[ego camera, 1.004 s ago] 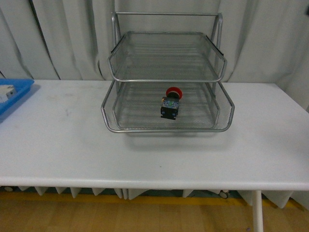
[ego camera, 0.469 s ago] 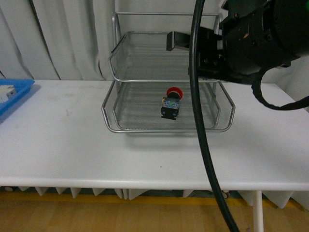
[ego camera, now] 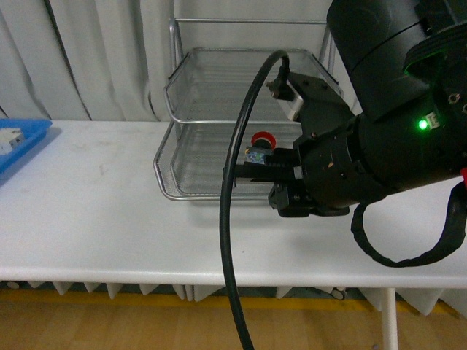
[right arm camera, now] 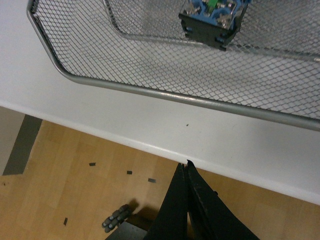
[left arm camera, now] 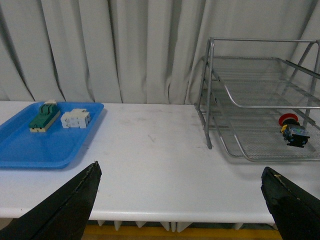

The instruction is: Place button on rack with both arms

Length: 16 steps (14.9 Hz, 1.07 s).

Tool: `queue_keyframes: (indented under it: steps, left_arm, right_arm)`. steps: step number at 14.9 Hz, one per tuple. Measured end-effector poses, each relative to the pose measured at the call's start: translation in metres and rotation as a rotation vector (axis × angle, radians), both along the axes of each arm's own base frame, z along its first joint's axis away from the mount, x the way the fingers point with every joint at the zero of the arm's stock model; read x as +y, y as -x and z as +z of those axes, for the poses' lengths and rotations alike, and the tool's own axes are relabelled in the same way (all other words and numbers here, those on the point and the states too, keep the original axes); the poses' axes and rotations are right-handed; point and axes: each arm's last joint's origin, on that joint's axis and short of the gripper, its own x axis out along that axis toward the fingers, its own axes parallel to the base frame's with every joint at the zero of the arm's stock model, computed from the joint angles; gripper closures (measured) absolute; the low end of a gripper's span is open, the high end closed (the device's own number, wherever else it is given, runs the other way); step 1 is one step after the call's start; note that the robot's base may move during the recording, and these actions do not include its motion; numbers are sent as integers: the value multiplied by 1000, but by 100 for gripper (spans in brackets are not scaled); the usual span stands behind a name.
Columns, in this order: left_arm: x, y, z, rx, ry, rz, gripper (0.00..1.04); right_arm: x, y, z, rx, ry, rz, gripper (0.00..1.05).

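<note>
The right arm (ego camera: pixel 379 124) is sweeping in low across the front view now — half a second back it was up by the rack's top tier, a second back not in shot at all — and its bulk is covering much of the rack (ego camera: pixel 182 157). The button (ego camera: pixel 260 146) is lying where it was, on the mesh of the lowest tier, red cap toward the back, and this is likely the arm reaching in toward the button. The right gripper (right arm camera: pixel 186 172) is showing its tips pressed together with nothing between them, hanging out past the table's (left arm camera: pixel 150 165) front edge, clear of the rack rim. The left gripper's (left arm camera: pixel 180 200) fingers (left arm camera: pixel 70 205) are standing wide apart, empty, well back from everything. Off to the robot's left, the blue tray (left arm camera: pixel 30 150) is holding a green-and-cream switch block (left arm camera: pixel 44 116) and a white terminal block (left arm camera: pixel 75 118), side by side — whether they are touching is hard to tell. The upper tiers appear bare.
</note>
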Motion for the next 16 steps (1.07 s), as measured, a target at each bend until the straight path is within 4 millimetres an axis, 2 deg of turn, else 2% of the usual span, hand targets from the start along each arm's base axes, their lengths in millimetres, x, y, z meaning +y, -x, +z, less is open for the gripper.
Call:
queue_keyframes:
  steps: [4, 9, 16]
  left_arm:
    - [0, 0, 0, 0, 0, 0, 7]
    - [0, 0, 0, 0, 0, 0, 7]
    - [0, 0, 0, 0, 0, 0, 7]
  right_arm:
    - [7, -11, -27, 69, 23, -12, 103]
    - [18, -30, -39, 77, 37, -11, 103]
    - [2, -61, -47, 63, 40, -76, 103]
